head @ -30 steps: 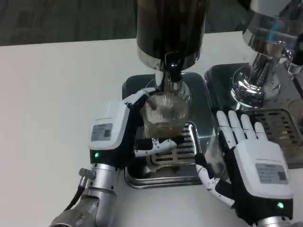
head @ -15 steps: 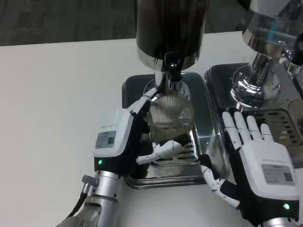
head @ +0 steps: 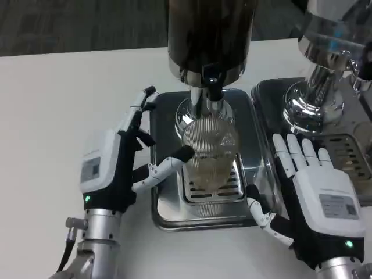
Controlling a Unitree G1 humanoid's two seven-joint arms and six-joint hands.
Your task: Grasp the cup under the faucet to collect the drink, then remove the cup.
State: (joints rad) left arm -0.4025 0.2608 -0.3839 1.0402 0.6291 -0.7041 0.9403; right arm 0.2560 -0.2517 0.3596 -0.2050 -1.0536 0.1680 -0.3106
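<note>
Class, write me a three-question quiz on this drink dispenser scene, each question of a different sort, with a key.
1. True or false: the left hand grips the ribbed clear cup.
2. Where does the cup stand? A) on the white table B) on the drip tray grille, below the faucet C) in the right hand
3. Fill in: the right hand lies flat with its fingers ____.

Key: 1. False; its fingers are spread, and only one fingertip reaches the cup's side. 2. B. 3. Extended.

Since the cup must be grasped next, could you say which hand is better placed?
Left: the left hand is open beside the ribbed clear plastic cup, one fingertip near its side. The right hand lies flat, farther off.
</note>
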